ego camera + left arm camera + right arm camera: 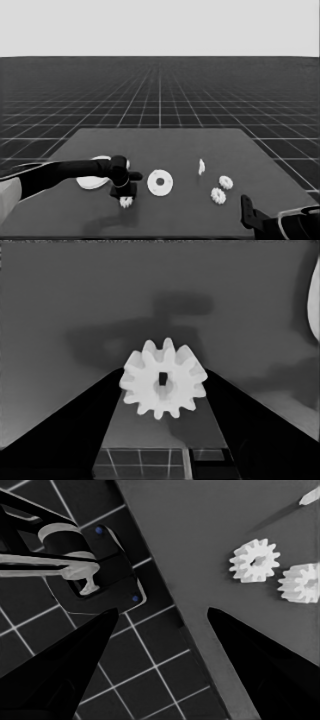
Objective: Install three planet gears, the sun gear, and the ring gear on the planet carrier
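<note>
My left gripper reaches in from the left and stands just left of the smaller round part, the planet carrier, which lies flat with its dark hole showing. The gripper is shut on a small planet gear; in the left wrist view that gear sits between the two fingertips, facing the camera, above the table. Behind the left arm lies the larger round part, the ring gear, partly hidden. Two more planet gears lie to the right. My right gripper is parked open at the table's near right corner.
A thin white piece stands right of the smaller round part. The right wrist view shows the two loose gears near the table's edge, and dark machinery over the floor grid.
</note>
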`<action>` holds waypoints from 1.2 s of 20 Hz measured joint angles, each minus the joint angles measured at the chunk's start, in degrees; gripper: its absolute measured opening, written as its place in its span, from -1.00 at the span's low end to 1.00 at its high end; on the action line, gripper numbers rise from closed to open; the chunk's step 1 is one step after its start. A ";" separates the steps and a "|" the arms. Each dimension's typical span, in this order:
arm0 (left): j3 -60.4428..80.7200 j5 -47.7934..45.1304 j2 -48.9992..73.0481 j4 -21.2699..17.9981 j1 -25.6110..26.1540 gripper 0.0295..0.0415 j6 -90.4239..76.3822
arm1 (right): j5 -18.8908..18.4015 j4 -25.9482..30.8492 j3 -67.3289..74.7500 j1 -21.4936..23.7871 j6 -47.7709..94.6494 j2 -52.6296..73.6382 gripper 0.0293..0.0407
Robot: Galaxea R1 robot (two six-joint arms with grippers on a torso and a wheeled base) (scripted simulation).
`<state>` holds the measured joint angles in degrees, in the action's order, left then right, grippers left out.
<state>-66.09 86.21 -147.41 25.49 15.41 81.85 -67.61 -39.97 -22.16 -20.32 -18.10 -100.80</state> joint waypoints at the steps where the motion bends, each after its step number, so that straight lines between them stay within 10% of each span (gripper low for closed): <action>1: 0.00 0.00 0.00 0.00 0.00 -0.72 0.00 | 0.00 0.00 0.00 0.00 0.00 0.00 0.61; 4: 0.00 0.00 0.00 0.00 0.00 -0.72 0.00 | 0.00 0.00 0.00 0.00 0.00 0.00 0.61; 9: 7.75 3.19 1.87 -12.25 -12.53 -0.72 5.01 | 0.00 0.00 0.00 0.00 0.00 0.00 0.61; 24: -13.53 3.53 -20.90 -14.58 -14.69 -0.72 6.51 | 0.00 0.00 0.00 0.00 0.00 0.00 0.61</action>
<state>-79.63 89.75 -168.31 10.90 0.72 88.36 -67.61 -39.97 -22.16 -20.32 -18.10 -100.80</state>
